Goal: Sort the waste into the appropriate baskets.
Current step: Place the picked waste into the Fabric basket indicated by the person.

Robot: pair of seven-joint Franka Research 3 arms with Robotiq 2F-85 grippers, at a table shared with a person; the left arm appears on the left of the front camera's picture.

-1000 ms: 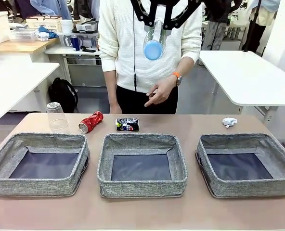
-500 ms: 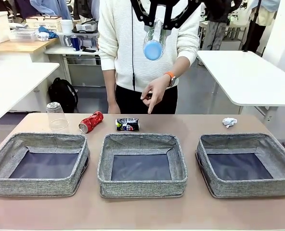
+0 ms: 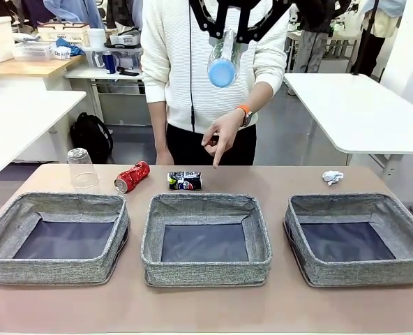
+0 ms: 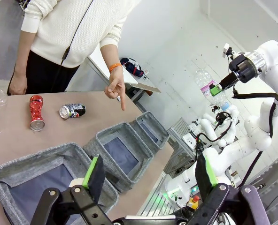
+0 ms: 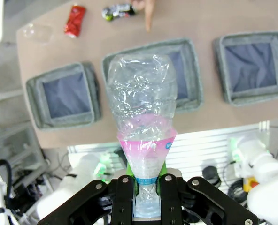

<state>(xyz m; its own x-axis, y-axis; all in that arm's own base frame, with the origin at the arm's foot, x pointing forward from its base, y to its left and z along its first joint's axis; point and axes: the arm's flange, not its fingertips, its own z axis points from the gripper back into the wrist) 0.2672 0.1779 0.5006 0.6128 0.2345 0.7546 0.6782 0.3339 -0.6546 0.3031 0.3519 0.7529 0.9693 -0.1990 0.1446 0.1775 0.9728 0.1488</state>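
My right gripper (image 3: 229,31) is shut on the clear pink-labelled bottle (image 3: 222,59), held high over the table's far edge; the bottle (image 5: 141,108) rises between its fingers (image 5: 146,185). Three grey baskets stand in a row: left (image 3: 67,202), middle (image 3: 205,204), right (image 3: 356,202). Behind them lie a clear cup (image 3: 81,169), a crushed red can (image 3: 131,176), a dark can (image 3: 184,181) and a white paper ball (image 3: 333,177). My left gripper (image 4: 148,171) is open and holds nothing, above the left basket (image 4: 31,168).
A person in a white sweater stands at the far side; one hand (image 3: 220,136) points an index finger down toward the table near the dark can. White tables stand at the far left and right.
The person's hand has dropped slightly and turned its index finger downward. Both arms and the bottle stay where they were.
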